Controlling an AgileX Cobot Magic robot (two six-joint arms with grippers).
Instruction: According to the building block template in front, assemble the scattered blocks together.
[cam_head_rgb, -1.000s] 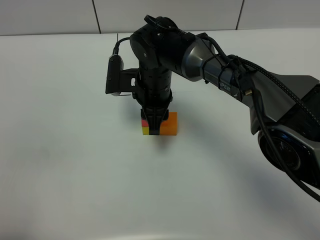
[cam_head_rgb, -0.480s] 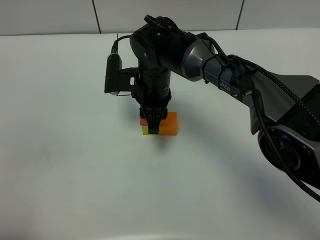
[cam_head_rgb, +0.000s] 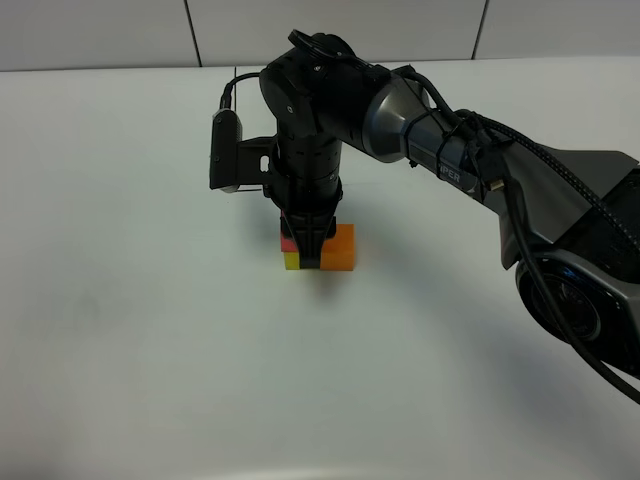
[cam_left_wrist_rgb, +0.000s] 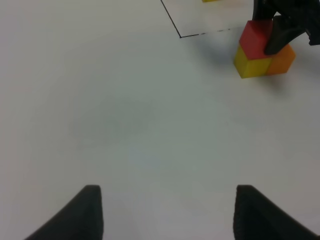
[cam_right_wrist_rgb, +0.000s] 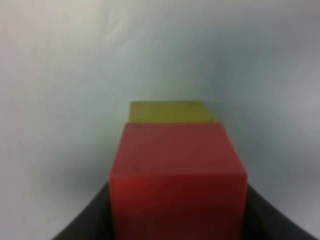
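The red cube (cam_head_rgb: 288, 242) sits on the yellow cube (cam_head_rgb: 290, 262), with the orange cube (cam_head_rgb: 341, 250) touching alongside. My right gripper (cam_head_rgb: 305, 255) points straight down and is shut on the red cube (cam_right_wrist_rgb: 177, 175); the yellow cube (cam_right_wrist_rgb: 170, 111) shows beneath it. The left wrist view shows the red (cam_left_wrist_rgb: 255, 36), yellow (cam_left_wrist_rgb: 250, 65) and orange (cam_left_wrist_rgb: 283, 59) cubes, and my open, empty left gripper (cam_left_wrist_rgb: 167, 215) far from them. Of the template, only a drawn black line (cam_left_wrist_rgb: 180, 34) and a yellow sliver (cam_left_wrist_rgb: 212, 1) show.
The white table (cam_head_rgb: 150, 330) spreads around the stack. The right arm (cam_head_rgb: 450, 150) reaches in from the right edge and hides the table behind the cubes. A tiled wall (cam_head_rgb: 340, 30) runs along the back.
My right gripper and its wrist have stayed still. The three cubes have not moved.
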